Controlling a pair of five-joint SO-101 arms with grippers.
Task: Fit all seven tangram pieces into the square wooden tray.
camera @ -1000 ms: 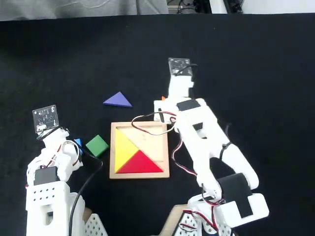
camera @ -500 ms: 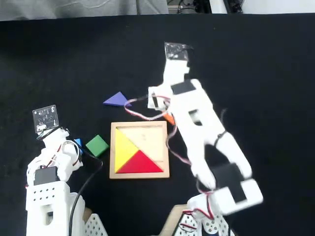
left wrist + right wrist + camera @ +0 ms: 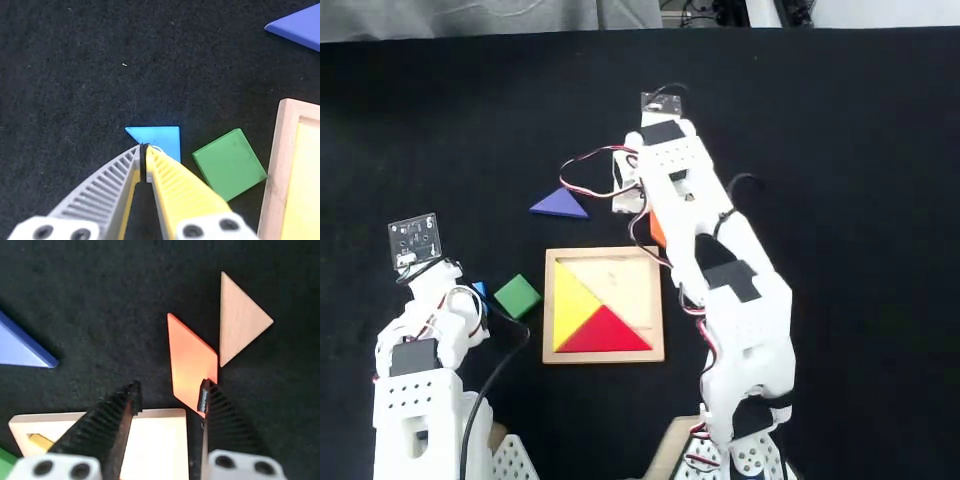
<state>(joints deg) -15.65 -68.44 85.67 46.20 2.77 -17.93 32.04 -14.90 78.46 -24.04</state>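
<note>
The square wooden tray (image 3: 604, 258) holds a yellow triangle (image 3: 570, 300) and a red triangle (image 3: 607, 330). My right arm (image 3: 690, 200) stretches past the tray's right side. Its gripper (image 3: 168, 392) is open, one finger (image 3: 204, 396) over the near end of an orange parallelogram (image 3: 192, 362) that lies just beyond the tray's far edge (image 3: 100, 419). A plain wooden triangle (image 3: 240, 320) touches the parallelogram. My left gripper (image 3: 144, 148) is shut, its tips at the edge of a small blue triangle (image 3: 157, 140), with a green square (image 3: 229, 162) beside it.
A purple triangle (image 3: 560, 204) lies on the black cloth beyond the tray's far left corner. The green square (image 3: 517, 296) and small blue triangle (image 3: 478, 290) sit left of the tray, close to my left arm (image 3: 430, 320). Black cloth spreads wide on the far side and right.
My right gripper has turned, and the orange piece still shows by the tray's far right corner. The left arm has not moved.
</note>
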